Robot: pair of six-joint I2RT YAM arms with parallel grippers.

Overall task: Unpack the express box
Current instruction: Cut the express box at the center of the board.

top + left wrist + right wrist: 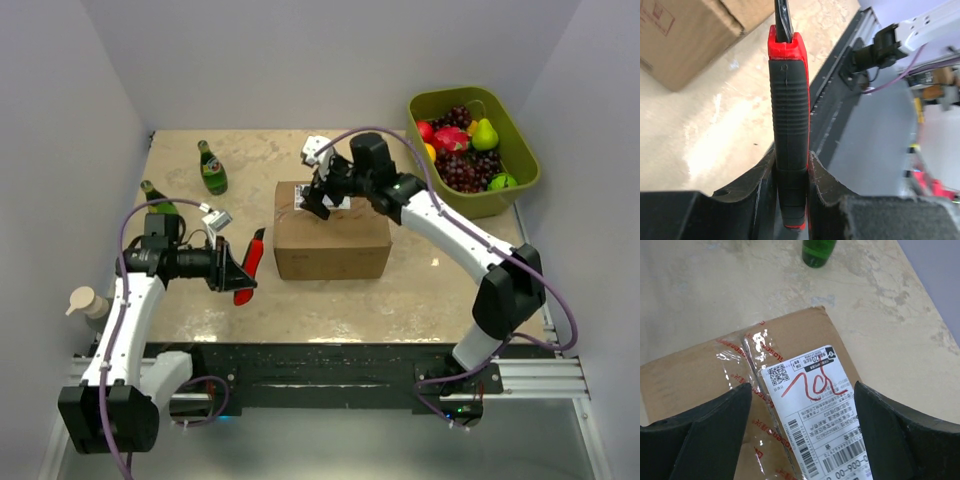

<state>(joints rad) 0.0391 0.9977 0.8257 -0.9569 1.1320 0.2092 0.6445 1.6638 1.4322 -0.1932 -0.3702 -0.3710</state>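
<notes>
The express box (331, 240), a brown carton taped shut along its top seam (751, 360), lies mid-table with a white shipping label (815, 405) on top. My right gripper (322, 195) hovers just above the label end of the box, open, its fingers (710, 430) standing on either side of the label with nothing between them. Left of the box, my left gripper (228, 268) is shut on the lower end of a red-and-black utility knife (789, 115). The knife's tip end points toward the box corner (685, 35).
Two green bottles (212, 168) (158, 203) stand at the back left. An olive-green tub of fruit (500, 195) stands at the back right. A cream bottle (85, 300) sits at the left edge. Walls enclose three sides.
</notes>
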